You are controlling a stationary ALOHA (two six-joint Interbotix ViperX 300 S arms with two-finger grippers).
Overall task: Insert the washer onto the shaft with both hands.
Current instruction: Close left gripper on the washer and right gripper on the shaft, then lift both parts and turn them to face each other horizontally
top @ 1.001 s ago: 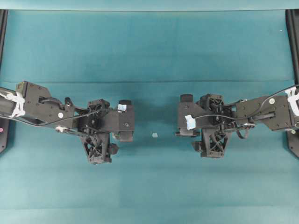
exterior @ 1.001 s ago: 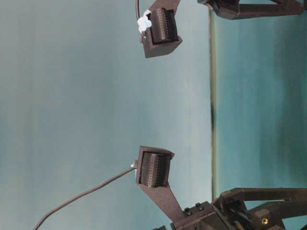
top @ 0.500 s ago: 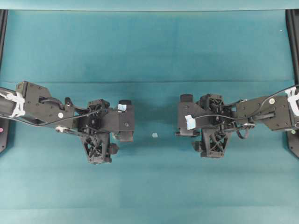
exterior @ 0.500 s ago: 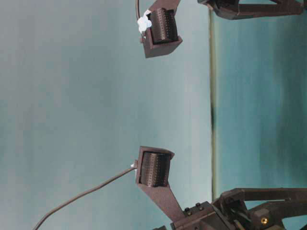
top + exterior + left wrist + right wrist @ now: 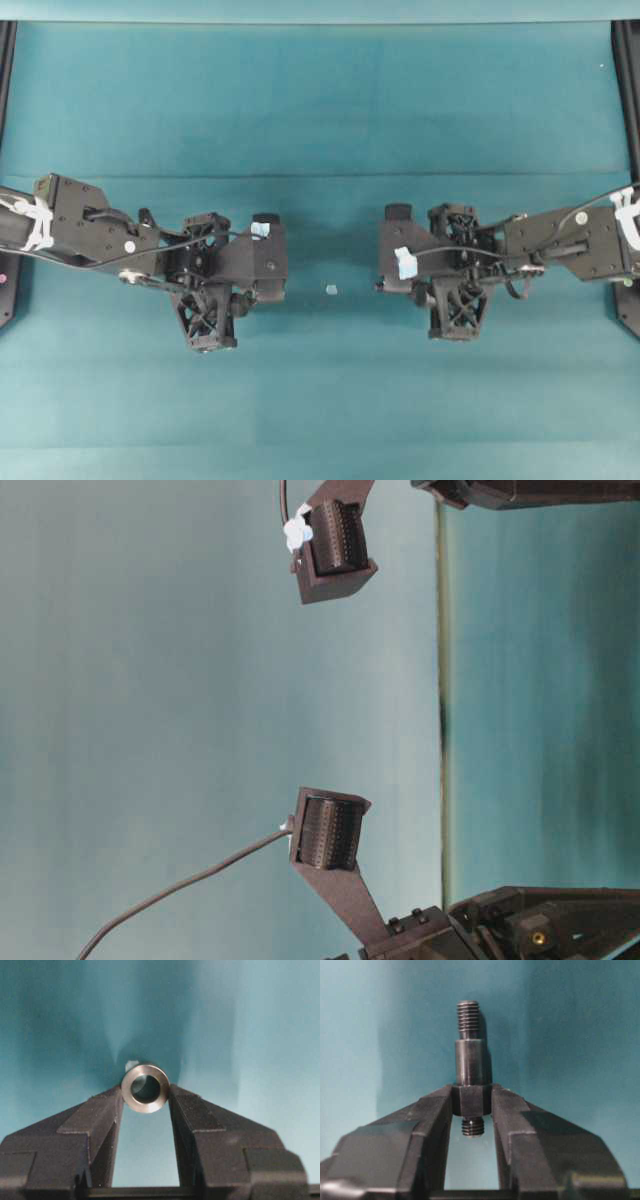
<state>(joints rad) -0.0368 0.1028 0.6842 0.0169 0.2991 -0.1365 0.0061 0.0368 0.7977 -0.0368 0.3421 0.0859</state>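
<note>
Left wrist view gives me the best look at the washer (image 5: 145, 1088): it sits pinched between the two fingertips of the left gripper (image 5: 145, 1097), hole facing the camera, so that one is clamped on it. A tiny pale chip (image 5: 131, 1065) peeks out just behind its top-left edge, mostly hidden. On my right wrist feed the shaft (image 5: 470, 1067) stands upright, gripped by the right gripper (image 5: 472, 1102) around its thick middle collar, threaded tip pointing up and a short threaded stub poking out below the fingers. From overhead I honestly can't make out either part; the left gripper (image 5: 262, 262) and right gripper (image 5: 395, 255) bodies cover them, and all I see between the two is the pale chip (image 5: 331, 290) on the teal table (image 5: 320, 100). The table-level view is turned sideways and only shows the two wrist cameras plus cut-off bits of arm, no fingertips.
</note>
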